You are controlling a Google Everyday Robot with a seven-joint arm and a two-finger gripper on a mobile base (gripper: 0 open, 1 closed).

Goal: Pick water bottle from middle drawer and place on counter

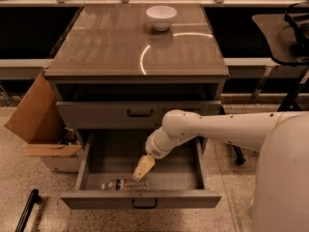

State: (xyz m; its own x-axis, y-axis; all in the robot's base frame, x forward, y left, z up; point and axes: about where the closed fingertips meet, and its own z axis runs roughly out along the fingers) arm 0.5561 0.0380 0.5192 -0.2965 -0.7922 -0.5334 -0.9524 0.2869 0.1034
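At lower centre the middle drawer [140, 199] stands open, the water bottle [118, 184] lying flat along its front wall. My pincer [139, 175] hangs just above the bottle's right end, angled to reach it. I cannot tell whether it is apart or together. Higher up, the tabletop [111, 47] carries a white bowl [161, 17].
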